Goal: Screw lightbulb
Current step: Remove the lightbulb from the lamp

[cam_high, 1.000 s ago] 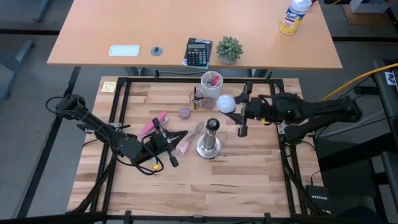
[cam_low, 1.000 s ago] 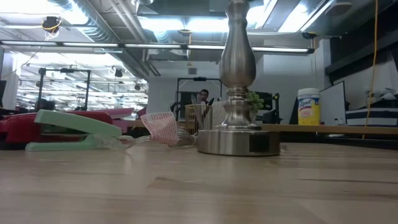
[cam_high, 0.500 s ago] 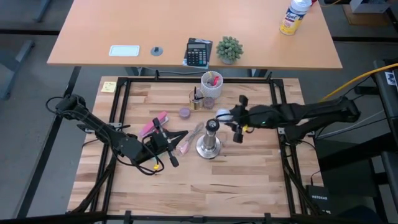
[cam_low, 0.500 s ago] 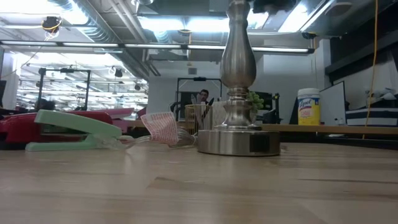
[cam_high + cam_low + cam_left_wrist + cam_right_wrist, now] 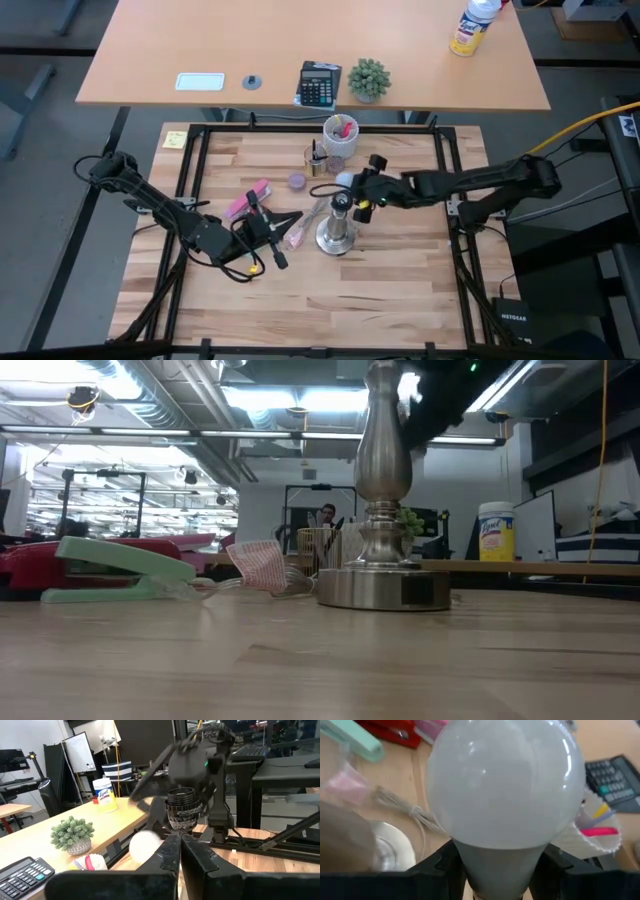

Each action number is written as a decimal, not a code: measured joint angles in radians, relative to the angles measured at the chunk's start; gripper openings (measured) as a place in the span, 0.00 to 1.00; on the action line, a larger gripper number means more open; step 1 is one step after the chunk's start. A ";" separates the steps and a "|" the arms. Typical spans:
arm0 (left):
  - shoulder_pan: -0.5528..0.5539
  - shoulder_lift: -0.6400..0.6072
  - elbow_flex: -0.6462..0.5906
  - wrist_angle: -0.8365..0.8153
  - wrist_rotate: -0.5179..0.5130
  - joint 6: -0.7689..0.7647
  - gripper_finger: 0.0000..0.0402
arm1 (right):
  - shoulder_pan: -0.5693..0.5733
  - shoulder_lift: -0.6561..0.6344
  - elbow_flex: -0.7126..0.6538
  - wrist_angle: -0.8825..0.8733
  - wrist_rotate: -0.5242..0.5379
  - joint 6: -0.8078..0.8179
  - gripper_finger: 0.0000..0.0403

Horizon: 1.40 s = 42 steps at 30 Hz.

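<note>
The frosted-white lightbulb (image 5: 345, 180) is in my right gripper (image 5: 360, 190), raised beside and a little to the far side of the top of the silvery socket stand (image 5: 336, 225). The stand sits upright on its round base (image 5: 383, 588) mid-table. In the left wrist view the bulb (image 5: 145, 845) hangs next to the stand's open threaded socket (image 5: 182, 807). My left gripper (image 5: 292, 216) is shut and high over the table left of the stand, pointing at it. My right gripper pinches the bulb's tapering neck (image 5: 500, 865), just below the globe, between its two fingers (image 5: 445, 865). The fingers slant down from the table's right. The globe (image 5: 505, 780) points away from the wrist, toward the table's left. The bulb is lifted clear of the table.
A white cup (image 5: 340, 135) of pens, a small gold wire cup and a purple piece (image 5: 297, 181) stand behind the stand. A pink stapler (image 5: 245, 200), a green stapler (image 5: 120, 565) and a pink-striped item (image 5: 258, 565) lie to its left.
My right gripper has carried the bulb toward the table's left and a little nearer, from beside the white cup to the top of the socket stand. The bulb stays lifted in its fingers.
</note>
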 joint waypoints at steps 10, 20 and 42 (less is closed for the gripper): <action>0.000 0.000 0.000 0.000 0.000 0.000 0.01 | -0.163 0.125 0.000 -0.071 -0.157 -0.002 0.41; 0.000 0.000 0.000 -0.001 0.000 0.000 0.01 | -0.308 0.247 0.000 -0.083 -0.361 -0.058 0.41; 0.000 0.000 0.000 -0.002 0.000 -0.001 0.01 | -0.386 0.481 0.005 -0.071 -0.499 -0.065 0.41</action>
